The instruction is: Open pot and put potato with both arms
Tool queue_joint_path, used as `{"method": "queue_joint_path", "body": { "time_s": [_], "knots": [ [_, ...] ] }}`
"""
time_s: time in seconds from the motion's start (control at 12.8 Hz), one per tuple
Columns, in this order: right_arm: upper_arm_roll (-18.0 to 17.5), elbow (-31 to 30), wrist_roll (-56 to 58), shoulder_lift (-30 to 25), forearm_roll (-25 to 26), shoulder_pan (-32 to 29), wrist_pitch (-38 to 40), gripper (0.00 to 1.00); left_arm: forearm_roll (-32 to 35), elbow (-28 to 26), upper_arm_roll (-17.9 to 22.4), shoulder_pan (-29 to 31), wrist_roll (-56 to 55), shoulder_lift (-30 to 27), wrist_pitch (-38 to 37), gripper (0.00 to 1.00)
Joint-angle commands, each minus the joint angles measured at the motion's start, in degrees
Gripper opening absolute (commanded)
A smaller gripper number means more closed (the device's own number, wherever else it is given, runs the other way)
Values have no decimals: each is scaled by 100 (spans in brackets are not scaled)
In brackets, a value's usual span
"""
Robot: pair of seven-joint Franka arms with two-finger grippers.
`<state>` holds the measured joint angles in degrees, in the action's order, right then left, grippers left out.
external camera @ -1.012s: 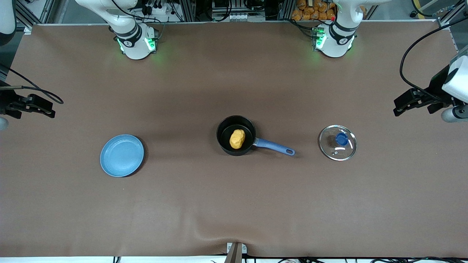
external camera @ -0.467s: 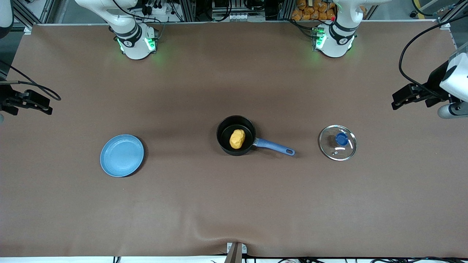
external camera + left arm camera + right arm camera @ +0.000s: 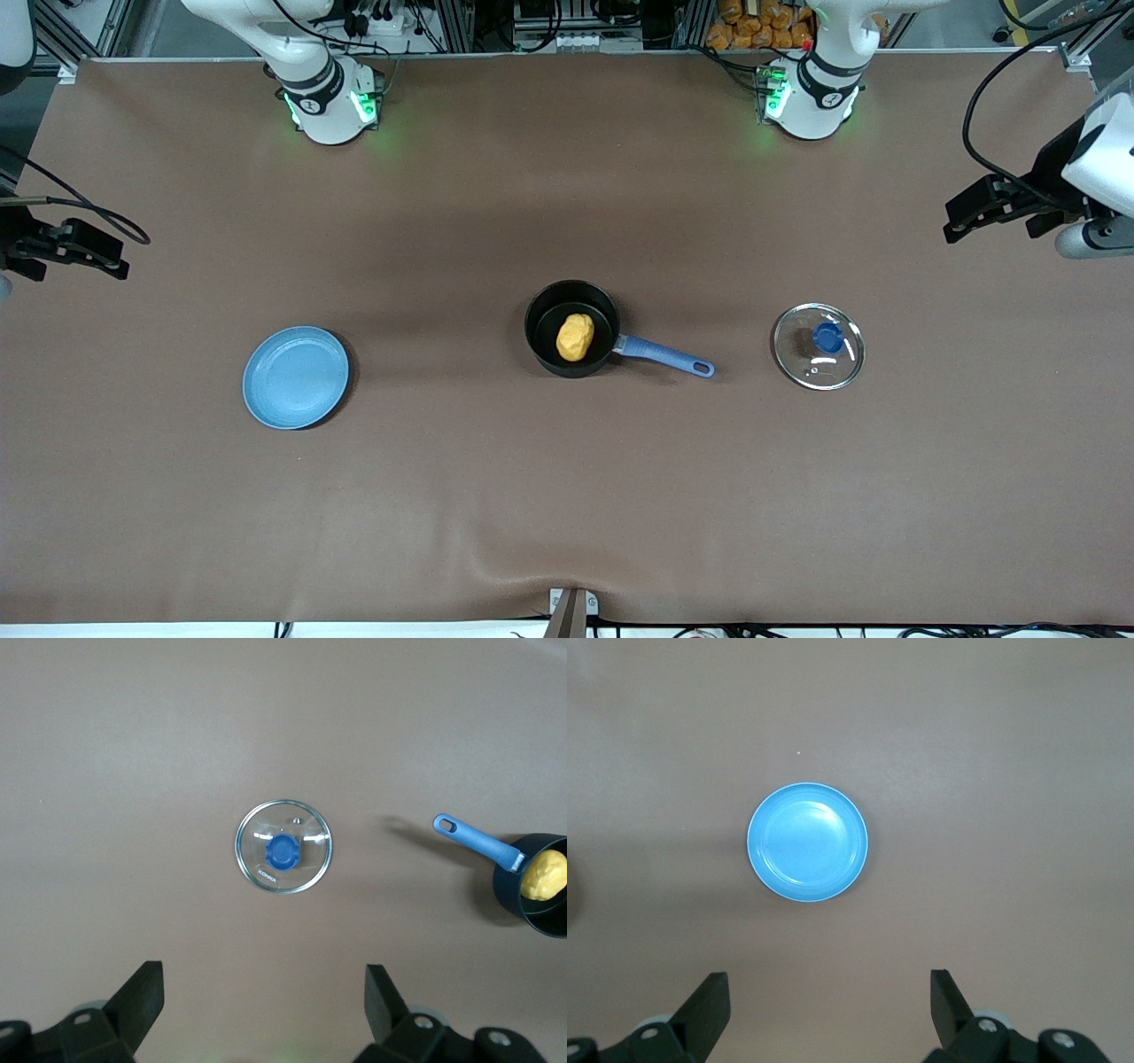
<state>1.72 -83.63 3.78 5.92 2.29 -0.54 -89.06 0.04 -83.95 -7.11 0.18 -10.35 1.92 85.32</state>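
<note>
Both jaws wide apart; potato (image 3: 575, 338) in pot (image 3: 571, 329), uncovered.

Flat blue plate (image 3: 296, 377) on the brown table (image 3: 567, 496), at 9 o'clock from the table's middle, toward the right arm's end. Round glass lid (image 3: 819, 346) at 3 o'clock, toward the left arm's end, lying flat, blue knob up. Well apart from the plate. Small metal bracket (image 3: 571, 607) at 6 o'clock, on the table's edge. Heap of orange lumps (image 3: 753, 22) at 1 o'clock, off the table.
</note>
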Motion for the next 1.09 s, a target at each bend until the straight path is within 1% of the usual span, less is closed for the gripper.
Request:
{"method": "queue_joint_path", "body": {
  "time_s": [0.0, 0.31, 0.78, 1.01],
  "knots": [
    [47, -188, -26, -188, -106, 46, -50, 100, -118, -464, -27, 26, -28, -429, 11, 100],
    [56, -180, 9, -223, -106, 28, -50, 100, -118, -955, -28, 17, -2, -806, 213, 100],
    [56, -188, 18, -241, -106, 28, -59, 100, -101, -738, -19, 26, -28, -816, 108, 100],
    [-31, -197, 18, -302, -97, 19, -68, 100, -92, -649, -10, 17, -19, -772, 117, 100]
  ]
}}
